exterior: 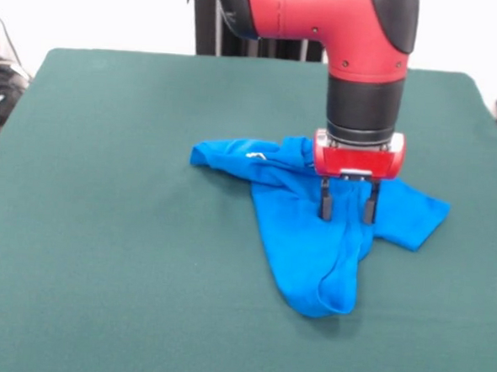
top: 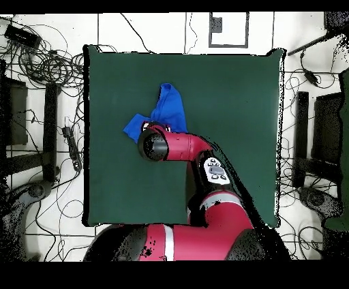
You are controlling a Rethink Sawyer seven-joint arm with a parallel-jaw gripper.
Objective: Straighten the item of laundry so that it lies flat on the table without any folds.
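On the green table, right of centre in the front view, lies the blue shirt, crumpled and folded on itself. One part runs left to a point with a small white mark near its top edge, a sleeve-like flap juts right, and a long folded lobe reaches toward the near edge. Above its middle the red and black arm comes straight down. The pincer has its two dark fingers spread apart, tips pointing down at the cloth; whether they touch it cannot be told. From overhead, the arm hides much of the shirt, which shows as a blue bunch on the table's left half.
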